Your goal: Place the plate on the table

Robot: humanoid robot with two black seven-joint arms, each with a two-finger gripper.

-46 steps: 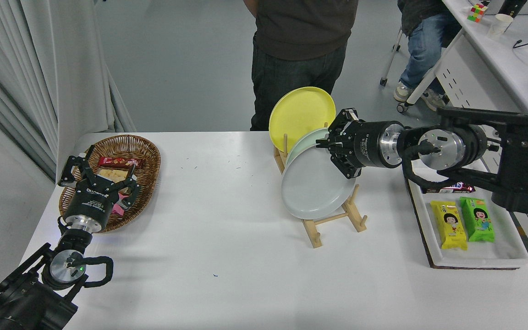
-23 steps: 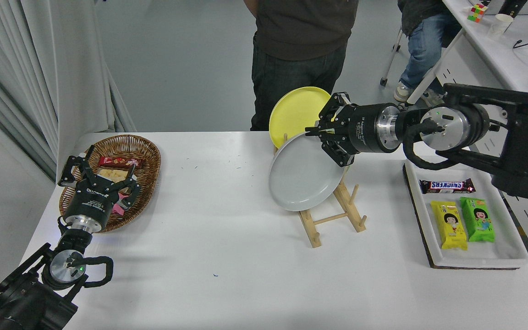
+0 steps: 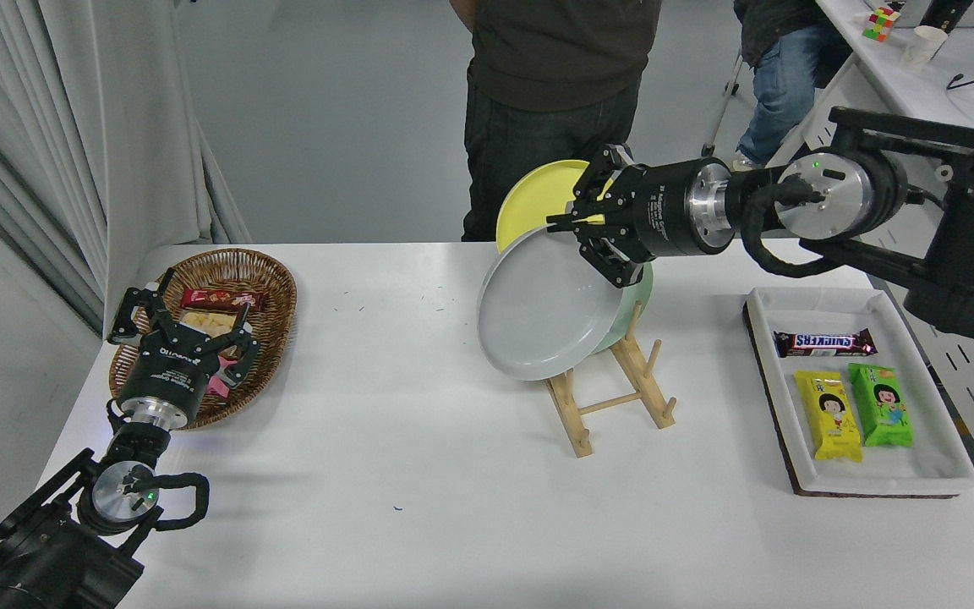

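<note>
One pale grey plate (image 3: pixel 542 317) tilted above the wooden rack (image 3: pixel 614 397), rim clamped between right gripper (image 3: pixel 576 227) fingers.

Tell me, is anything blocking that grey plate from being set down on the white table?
Little does. The right pincer holds the plate by its rim, tilted above the wooden rack. That rack sits just beneath it; the table to its left and front looks bare.

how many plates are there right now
3. The grey plate is held up at its rim by the right gripper; the mint-green plate and yellow plate stand behind it in the wooden rack.
</note>
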